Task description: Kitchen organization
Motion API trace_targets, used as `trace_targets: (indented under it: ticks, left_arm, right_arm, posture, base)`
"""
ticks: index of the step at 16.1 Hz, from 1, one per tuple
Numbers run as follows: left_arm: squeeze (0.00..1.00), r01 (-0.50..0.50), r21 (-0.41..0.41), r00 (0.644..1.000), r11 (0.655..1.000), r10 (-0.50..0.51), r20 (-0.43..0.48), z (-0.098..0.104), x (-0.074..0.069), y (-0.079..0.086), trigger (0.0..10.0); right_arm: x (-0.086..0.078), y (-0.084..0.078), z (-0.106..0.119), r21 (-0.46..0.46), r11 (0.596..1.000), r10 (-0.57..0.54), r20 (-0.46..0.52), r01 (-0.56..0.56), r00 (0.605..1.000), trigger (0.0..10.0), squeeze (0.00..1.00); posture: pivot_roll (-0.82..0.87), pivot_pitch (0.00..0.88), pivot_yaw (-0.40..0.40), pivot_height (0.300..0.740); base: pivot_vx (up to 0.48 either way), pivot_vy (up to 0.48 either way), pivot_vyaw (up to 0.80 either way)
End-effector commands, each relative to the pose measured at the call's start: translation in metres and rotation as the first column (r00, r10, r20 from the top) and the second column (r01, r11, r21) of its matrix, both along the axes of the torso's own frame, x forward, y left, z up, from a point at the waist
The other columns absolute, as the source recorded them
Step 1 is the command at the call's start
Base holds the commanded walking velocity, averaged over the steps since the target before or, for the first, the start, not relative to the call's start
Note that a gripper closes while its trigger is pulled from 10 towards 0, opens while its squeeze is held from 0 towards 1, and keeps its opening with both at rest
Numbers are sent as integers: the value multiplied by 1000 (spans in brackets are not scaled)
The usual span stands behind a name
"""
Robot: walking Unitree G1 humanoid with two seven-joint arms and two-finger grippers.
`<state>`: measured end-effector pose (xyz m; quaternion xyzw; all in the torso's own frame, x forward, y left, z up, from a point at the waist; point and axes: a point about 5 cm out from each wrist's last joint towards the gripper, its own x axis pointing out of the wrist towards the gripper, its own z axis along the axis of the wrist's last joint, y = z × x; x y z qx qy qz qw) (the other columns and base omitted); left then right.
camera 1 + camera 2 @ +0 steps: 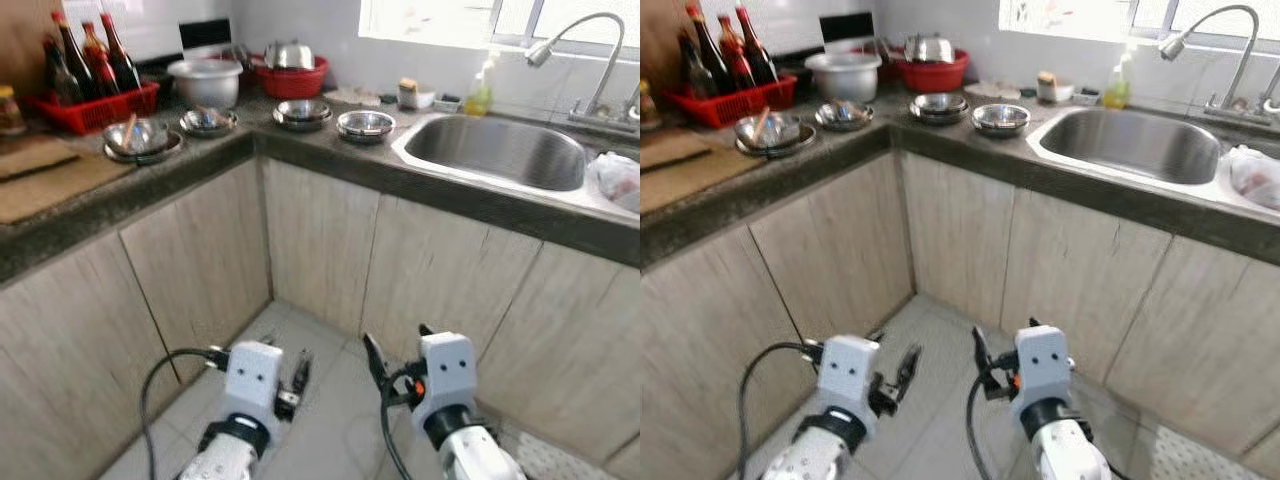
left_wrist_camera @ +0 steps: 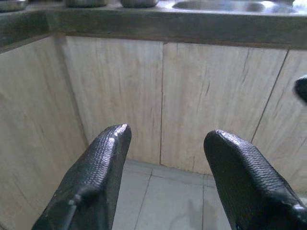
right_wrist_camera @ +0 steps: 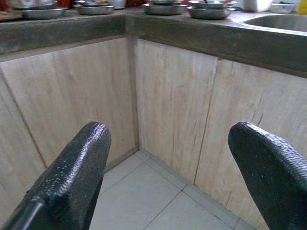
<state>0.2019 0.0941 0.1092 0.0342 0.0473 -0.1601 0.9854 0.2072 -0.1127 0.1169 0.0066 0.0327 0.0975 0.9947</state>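
Observation:
Several steel bowls stand on the dark L-shaped counter [image 1: 330, 160]: one with a utensil in it [image 1: 143, 138], one [image 1: 208, 121] behind it, a stack [image 1: 303, 112] and another [image 1: 365, 124] beside the steel sink [image 1: 500, 150]. Both arms are held low in front of the wooden cabinet doors [image 1: 320, 240], well below the counter. My left gripper [image 1: 285, 362] is open over the tiled floor, and its textured fingers [image 2: 103, 167] hold nothing. My right gripper [image 1: 398, 345] is open too, with its wide-apart fingers [image 3: 76, 167] aimed at the cabinet corner.
A red basket of dark bottles [image 1: 95, 100], a white pot [image 1: 205, 80] and a red basin holding a kettle [image 1: 292, 72] line the back wall. A wooden board [image 1: 50, 180] lies at the left. A faucet [image 1: 600, 50], soap bottle [image 1: 480, 95] and plastic bag [image 1: 620, 180] surround the sink.

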Motion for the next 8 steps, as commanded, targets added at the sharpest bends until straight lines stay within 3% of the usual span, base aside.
trace_targets:
  ticks: [1, 8]
  left_arm:
    - [0, -10, 13, 1000, 1000, 10, -4, -1, 1, 3, 10000]
    - [0, -3, 13, 1000, 1000, 3, -17, -3, 1, 3, 10000]
  right_arm:
    - [1, 3, 0, 22, 1000, 9, 1, -9, 1000, 10000, 0]
    - [1, 5, -1, 26, 999, 21, -3, -21, 1000, 10000, 0]
  posture:
    - [78, 0, -46, 740]
    - [82, 0, -44, 740]
  base:
    - [330, 0, 0]
    - [339, 0, 0]
